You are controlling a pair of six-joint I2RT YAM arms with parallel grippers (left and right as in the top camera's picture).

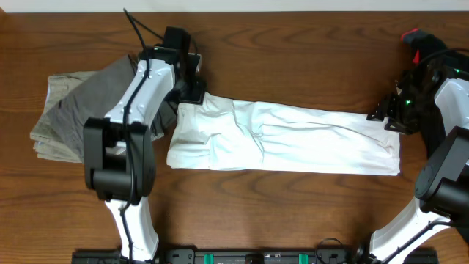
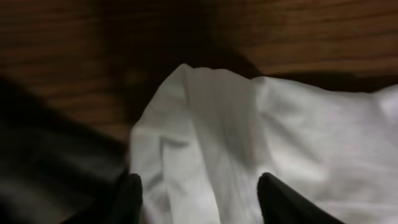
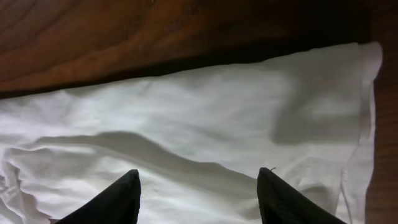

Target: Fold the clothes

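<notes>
— Where do my left jaws stand?

— Your left jaws are spread wide and pinch nothing. Both fingers (image 2: 129, 198) show at the bottom of the left wrist view, well apart. A raised, creased corner of the white T-shirt (image 1: 293, 143) lies between them and just ahead of them. Past that corner, further ahead of the jaws, you see the bare wood of the counter (image 1: 293, 44). To the left of the jaws there is a dark, blurred shape, and I cannot tell what it is.

— And the right ones?

— Your right jaws are spread too and grip nothing. Their fingers (image 3: 121, 199) are over the shirt's other end, with white cloth lying flat between them and ahead of them and a long soft crease across it. I cannot tell whether the tips touch the cloth. The shirt's edge runs across ahead of the jaws with counter beyond it, and its side hem runs down at the jaws' right.

— How does the shirt lie as a whole?

— From overhead it is a long folded band on the counter, reaching from your left jaws to your right jaws, one pair at each end. The grey-khaki trousers (image 1: 62, 110) lie bunched on the far side of the left jaws from the shirt, partly under your left arm (image 1: 139, 84).
</notes>
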